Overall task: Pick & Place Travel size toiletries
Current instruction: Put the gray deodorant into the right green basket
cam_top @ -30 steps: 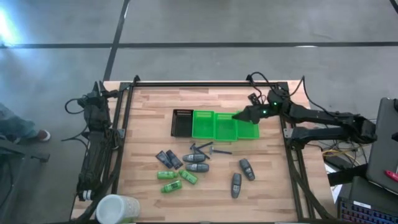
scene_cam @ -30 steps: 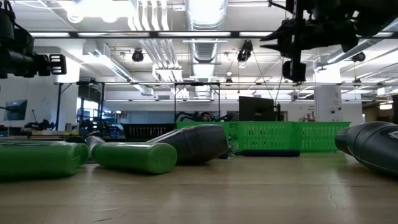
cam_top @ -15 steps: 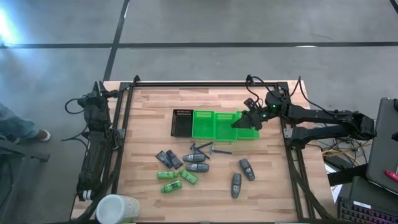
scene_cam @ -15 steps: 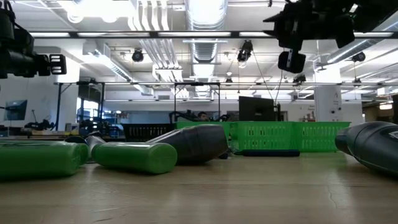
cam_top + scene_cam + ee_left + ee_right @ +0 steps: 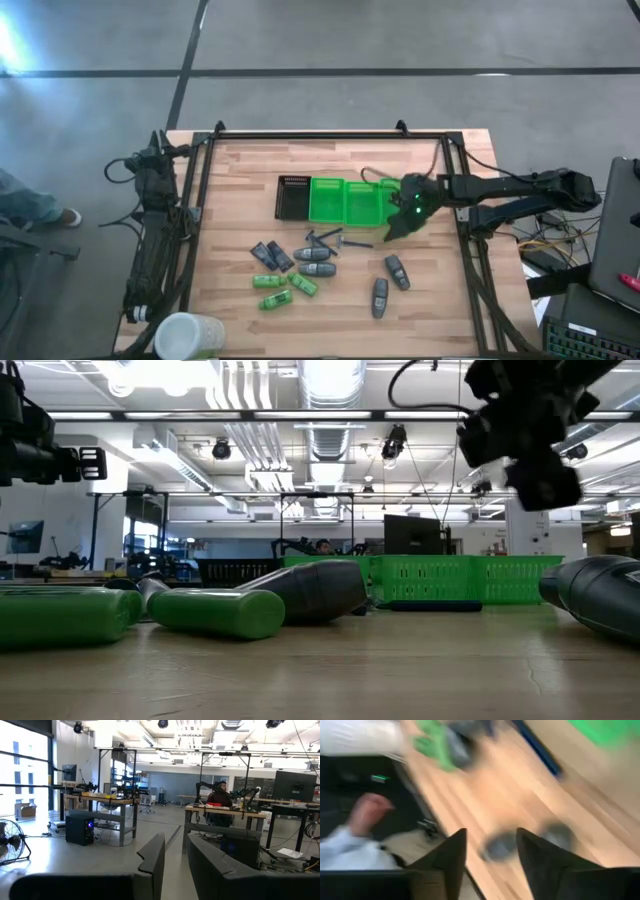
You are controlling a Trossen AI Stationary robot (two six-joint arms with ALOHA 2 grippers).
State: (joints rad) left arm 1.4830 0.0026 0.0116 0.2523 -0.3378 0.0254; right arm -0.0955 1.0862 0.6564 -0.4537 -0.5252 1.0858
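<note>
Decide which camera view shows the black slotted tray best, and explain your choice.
The high view: the black tray lies whole beside the green trays. The low view shows only its dark side edge-on; the left wrist view misses it, and the right wrist view is too blurred to tell.

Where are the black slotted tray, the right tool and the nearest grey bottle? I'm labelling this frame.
black slotted tray [image 5: 292, 197], high view, its middle.
right tool [image 5: 393, 232], high view, between its fingertips.
grey bottle [image 5: 397, 271], high view, its body.
</note>
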